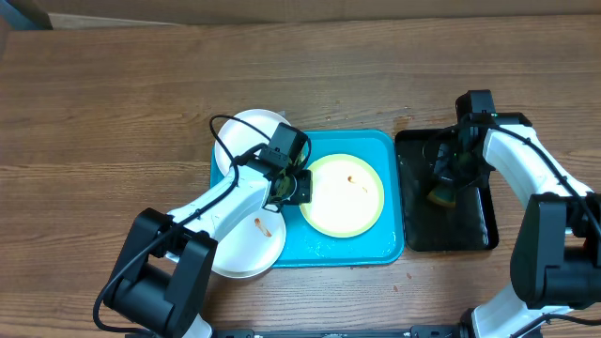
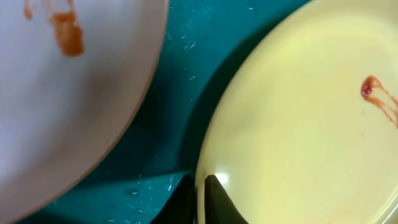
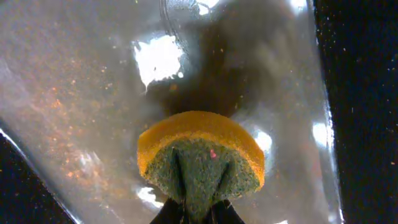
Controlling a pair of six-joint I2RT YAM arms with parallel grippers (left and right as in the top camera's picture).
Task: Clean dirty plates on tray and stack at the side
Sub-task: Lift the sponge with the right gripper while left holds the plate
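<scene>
Tray (image 1: 377,240) on counter (image 1: 113,94) holds yellow-green plate (image 1: 343,194), smeared red. Left claw (image 1: 299,185) closed on that plate's left rim. White plate (image 1: 246,139) at tray's upper-left corner, smeared white plate (image 1: 246,248) at lower-left. Right claw (image 3: 194,214) clamps orange-green sponge (image 3: 199,158) over wet black tray (image 1: 471,225).

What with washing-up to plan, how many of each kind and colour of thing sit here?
White plates: 2
Yellow-green plate: 1
Turquoise tray: 1
Black tray: 1
Sponge: 1
Total: 6
</scene>
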